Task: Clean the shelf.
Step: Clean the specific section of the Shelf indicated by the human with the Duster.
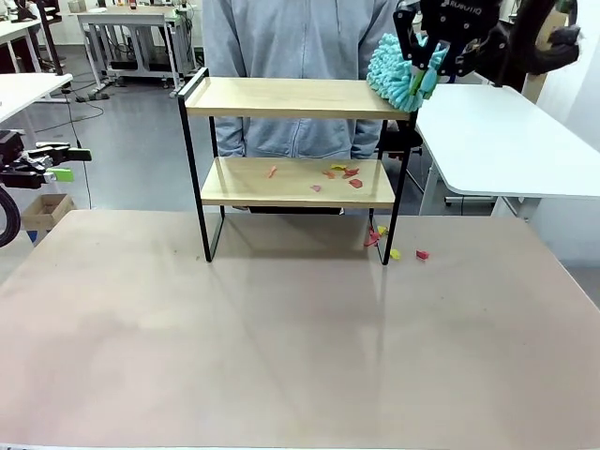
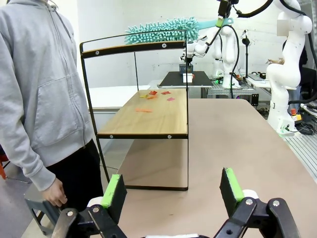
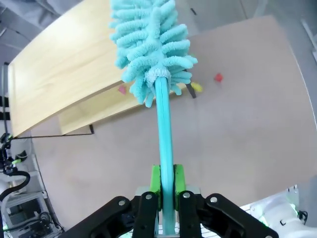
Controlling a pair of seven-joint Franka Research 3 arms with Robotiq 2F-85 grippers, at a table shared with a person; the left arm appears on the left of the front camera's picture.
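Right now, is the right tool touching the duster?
Touching. The right wrist view shows the right tool shut on the duster, its jaws clamping the turquoise handle from both sides with no gap.

One shelf, one duster, two tools

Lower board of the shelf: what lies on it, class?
Small red, orange and yellow scraps lie scattered on the lower board, mostly toward its right end. From the right wrist, the top board covers most of it.

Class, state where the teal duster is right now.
In the front view, the duster sits over the right end of the shelf top board, clamped in the right gripper.
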